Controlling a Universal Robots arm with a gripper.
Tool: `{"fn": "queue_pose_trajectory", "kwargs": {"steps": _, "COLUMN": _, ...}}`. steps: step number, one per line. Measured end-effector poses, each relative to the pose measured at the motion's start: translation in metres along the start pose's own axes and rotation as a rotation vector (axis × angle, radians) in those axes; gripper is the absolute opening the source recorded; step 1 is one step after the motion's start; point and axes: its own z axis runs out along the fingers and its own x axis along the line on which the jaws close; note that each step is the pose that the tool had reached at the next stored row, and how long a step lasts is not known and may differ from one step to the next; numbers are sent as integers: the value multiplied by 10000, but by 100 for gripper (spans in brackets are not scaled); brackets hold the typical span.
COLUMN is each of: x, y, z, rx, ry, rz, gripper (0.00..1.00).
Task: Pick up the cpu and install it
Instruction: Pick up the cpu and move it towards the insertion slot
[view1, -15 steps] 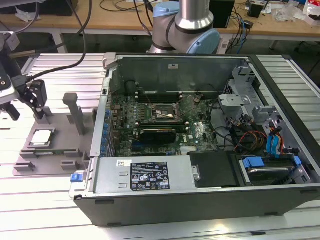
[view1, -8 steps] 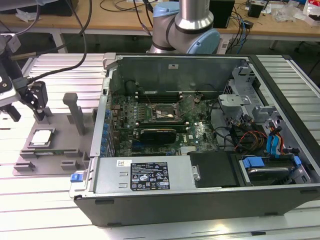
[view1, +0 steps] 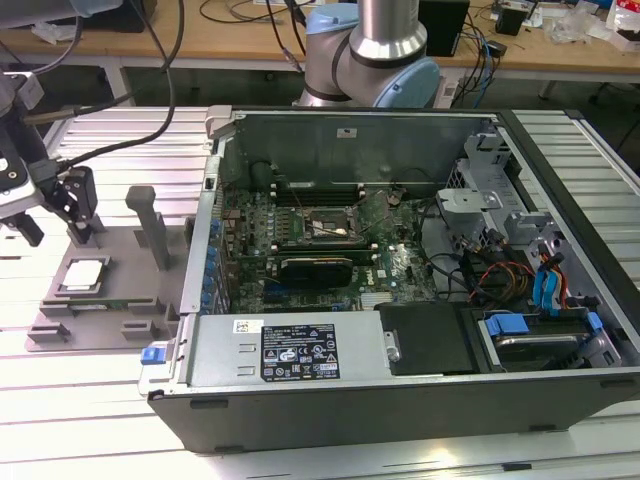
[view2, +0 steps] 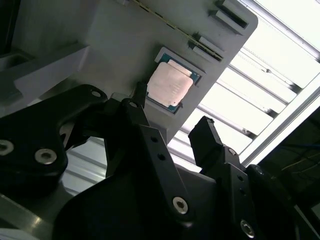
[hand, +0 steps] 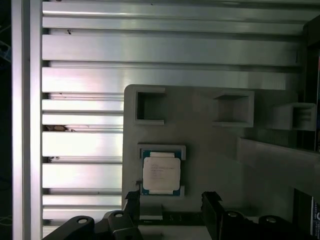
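The cpu (view1: 83, 273) is a small silver square chip lying flat in its recess on the grey plastic tray (view1: 115, 300), at the exterior view's left. My gripper (view1: 58, 230) hangs just above and behind it, open and holding nothing. In both wrist views the two black fingers (view2: 140, 95) stand apart, the cpu (view2: 170, 86) a little ahead of them rather than between them. The first wrist view shows the cpu (hand: 161, 172) seated on the tray (hand: 215, 150), just beyond the gripper (hand: 171, 200). The black socket frame (view1: 325, 225) sits on the motherboard inside the open computer case.
The open computer case (view1: 400, 370) fills the middle and the exterior view's right, with cables, drive bays and a graphics card (view1: 315, 268) inside. Upright grey posts (view1: 150, 225) rise from the tray between the cpu and the case wall. Everything rests on a slotted aluminium table (view1: 90, 420).
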Motion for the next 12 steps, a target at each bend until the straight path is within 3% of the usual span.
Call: {"fn": "queue_pose_trajectory", "kwargs": {"steps": 12, "x": 1, "y": 1, "z": 33, "rx": 0, "ry": 0, "rz": 0, "gripper": 62}}
